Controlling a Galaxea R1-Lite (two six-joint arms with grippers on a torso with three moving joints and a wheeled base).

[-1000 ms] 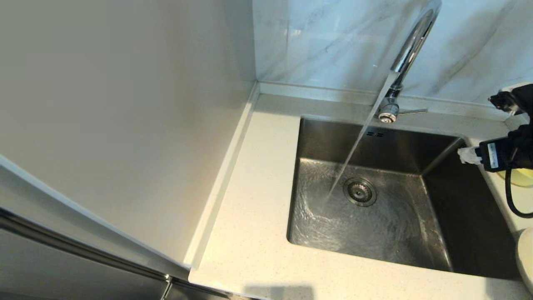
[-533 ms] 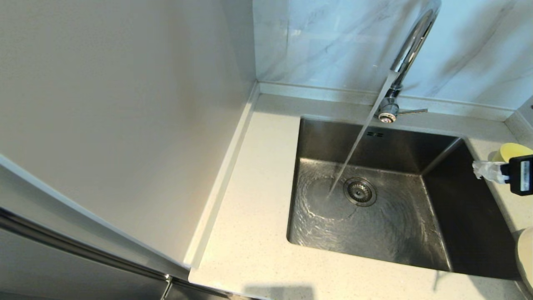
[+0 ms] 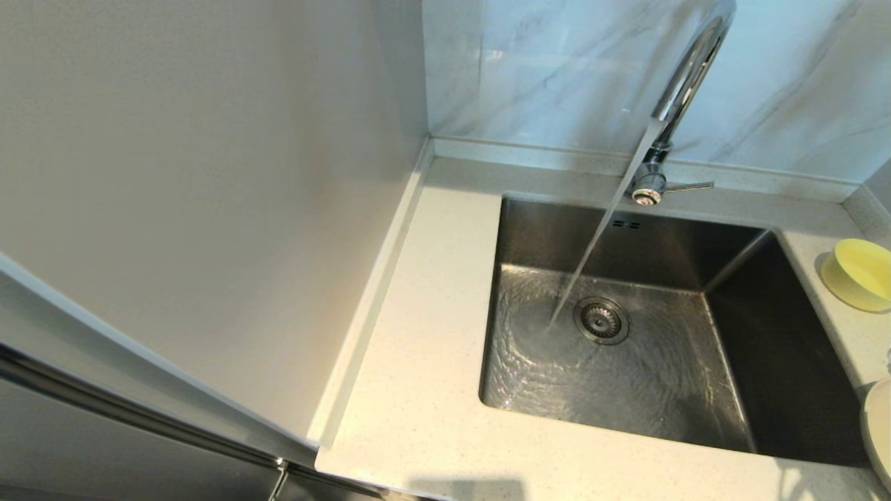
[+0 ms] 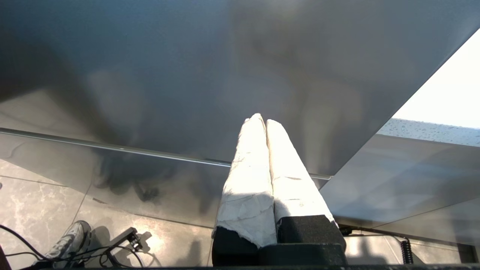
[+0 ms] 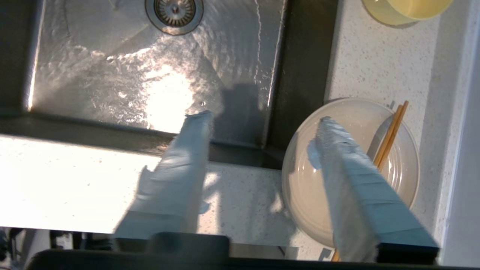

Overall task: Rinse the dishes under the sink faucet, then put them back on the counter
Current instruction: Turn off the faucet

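Observation:
Water runs from the chrome sink faucet [image 3: 686, 76] into the steel sink [image 3: 779, 348]. To the sink's right, the small pale-yellow bowl [image 3: 860, 273] stands on the counter [image 3: 424, 362]. The cream plate [image 3: 878, 431] shows only at the head view's right edge. In the right wrist view my right gripper [image 5: 262, 117] hovers open over the sink's near right corner. One of its fingers [image 5: 348, 176] is above the plate [image 5: 300, 187], and the chopsticks [image 5: 392, 131] lie across that plate. Nothing is between its fingers. My left gripper [image 4: 261, 120] is shut and empty, away from the sink.
A tall pale wall panel [image 3: 209, 174] borders the counter on the left. Marble tiles [image 3: 543, 69] rise behind the low back edge. The faucet's thin lever [image 3: 689, 186] points right. A strainer drain [image 3: 601, 320] sits mid-basin. The left wrist view faces a grey cabinet front [image 4: 187, 75].
My right arm has drawn back from beside the bowl and left the head view to the right. The bowl now stands uncovered on the counter.

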